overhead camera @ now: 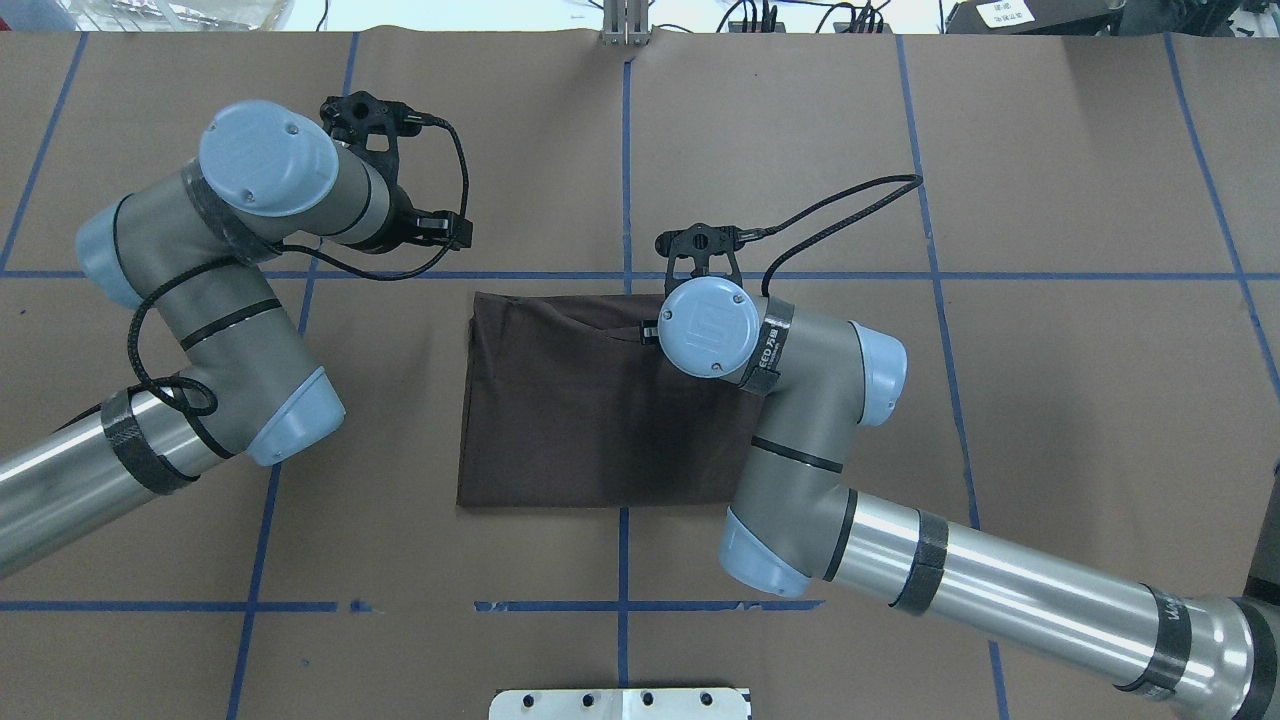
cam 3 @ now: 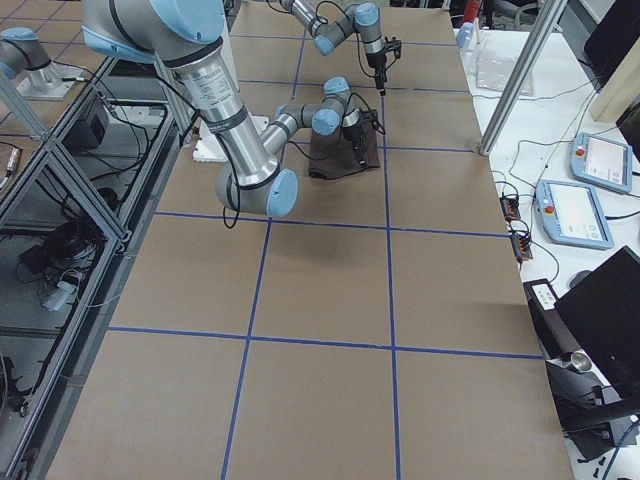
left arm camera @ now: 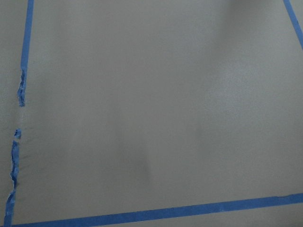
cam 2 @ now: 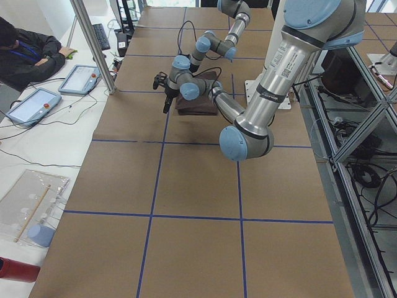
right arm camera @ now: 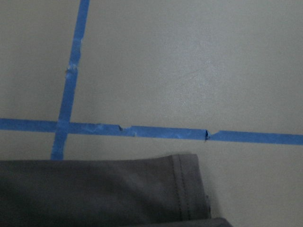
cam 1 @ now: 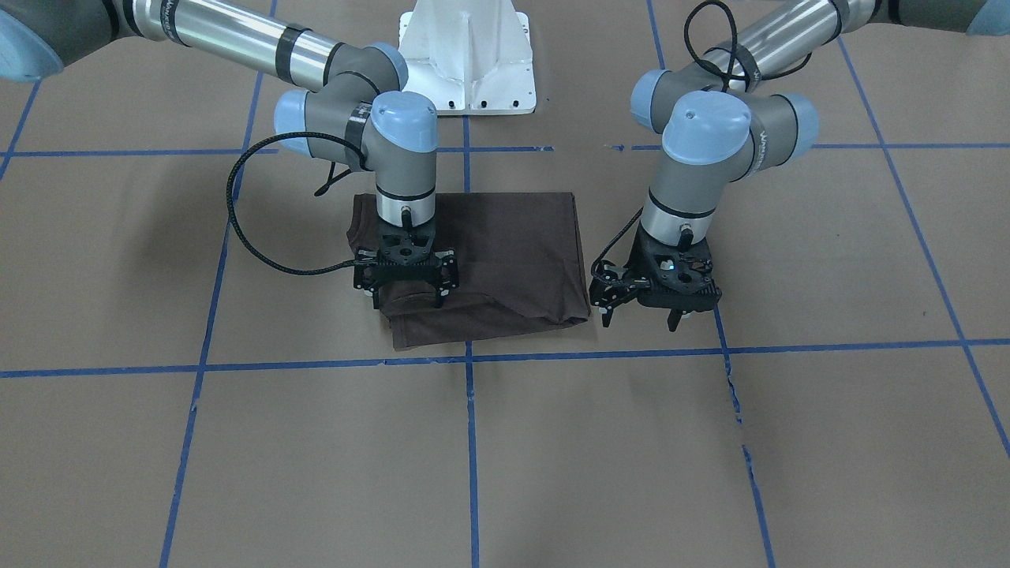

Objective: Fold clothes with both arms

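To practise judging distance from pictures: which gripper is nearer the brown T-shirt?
Right. The right gripper is directly over the T-shirt, at its edge; the left gripper hangs beside it, over bare table.

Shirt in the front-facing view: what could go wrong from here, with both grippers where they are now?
1. The right gripper is low over the shirt, at the edge where its layers lie uneven, with its fingers apart. Closing there may catch only the top layer and pull the fold open.
2. The left gripper is over bare table beside the shirt. If only one arm lifts, the cloth could be dragged askew.
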Motion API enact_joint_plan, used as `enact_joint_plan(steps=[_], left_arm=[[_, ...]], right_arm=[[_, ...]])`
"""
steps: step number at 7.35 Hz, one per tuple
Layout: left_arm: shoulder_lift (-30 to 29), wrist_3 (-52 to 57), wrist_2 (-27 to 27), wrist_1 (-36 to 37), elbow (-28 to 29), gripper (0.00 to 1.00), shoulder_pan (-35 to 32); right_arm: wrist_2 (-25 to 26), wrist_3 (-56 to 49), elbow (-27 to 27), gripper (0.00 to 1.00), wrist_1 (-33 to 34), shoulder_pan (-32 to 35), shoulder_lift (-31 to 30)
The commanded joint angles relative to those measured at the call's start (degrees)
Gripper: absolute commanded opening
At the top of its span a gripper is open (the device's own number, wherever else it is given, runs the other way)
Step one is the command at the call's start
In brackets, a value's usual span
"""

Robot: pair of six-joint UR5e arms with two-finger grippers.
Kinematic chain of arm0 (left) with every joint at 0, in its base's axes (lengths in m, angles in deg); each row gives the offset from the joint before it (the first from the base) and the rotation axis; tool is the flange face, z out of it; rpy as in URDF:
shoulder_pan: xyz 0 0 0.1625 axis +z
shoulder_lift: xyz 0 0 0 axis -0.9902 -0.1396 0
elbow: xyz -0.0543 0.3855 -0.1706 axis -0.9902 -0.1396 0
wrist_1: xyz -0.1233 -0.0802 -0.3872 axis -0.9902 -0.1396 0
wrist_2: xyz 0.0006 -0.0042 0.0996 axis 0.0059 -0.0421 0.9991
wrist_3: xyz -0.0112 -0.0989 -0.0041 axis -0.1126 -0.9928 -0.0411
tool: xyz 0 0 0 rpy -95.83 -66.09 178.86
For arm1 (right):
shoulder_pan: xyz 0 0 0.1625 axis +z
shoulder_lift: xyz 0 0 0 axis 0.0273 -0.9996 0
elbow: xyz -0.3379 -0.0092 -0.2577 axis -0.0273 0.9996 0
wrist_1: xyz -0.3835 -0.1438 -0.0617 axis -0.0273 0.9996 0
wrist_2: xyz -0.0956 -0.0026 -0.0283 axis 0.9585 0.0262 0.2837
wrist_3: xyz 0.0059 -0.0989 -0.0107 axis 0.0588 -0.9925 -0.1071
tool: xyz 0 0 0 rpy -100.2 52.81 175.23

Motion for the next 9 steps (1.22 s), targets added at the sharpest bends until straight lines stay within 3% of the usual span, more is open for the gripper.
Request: enact_joint_plan(steps=[1, 2, 5, 7, 8, 9], left_arm=[[0.1, -0.1, 0.0, 0.0, 0.0, 1.0, 0.0], [0.1, -0.1, 0.0, -0.4, 0.1, 1.0, 0.0], [1.1, 0.4, -0.1, -2.5, -0.4, 1.0, -0.1], [10.9, 9.0, -5.4, -2.2, -10.1, 1.0, -3.2], [18.4, 14.2, -9.7, -2.0, -15.5, 1.0, -8.0], [23.5, 16.0, -16.6, -1.9, -17.1, 1.0, -15.2]], right_arm=[[-0.6, -4.6, 0.1, 1.0, 0.2, 2.2, -0.8], [-4.7, -8.4, 0.0, 1.0, 0.2, 5.8, -1.5], [-23.7, -21.0, -0.9, 1.0, -0.1, 20.3, -5.3], [-30.6, -31.0, -11.5, 1.0, -0.1, 28.2, -18.9], [-39.7, -36.6, -13.0, 1.0, -0.6, 35.6, -25.3], [-43.9, -42.1, -12.6, 1.0, -0.7, 41.2, -31.3]])
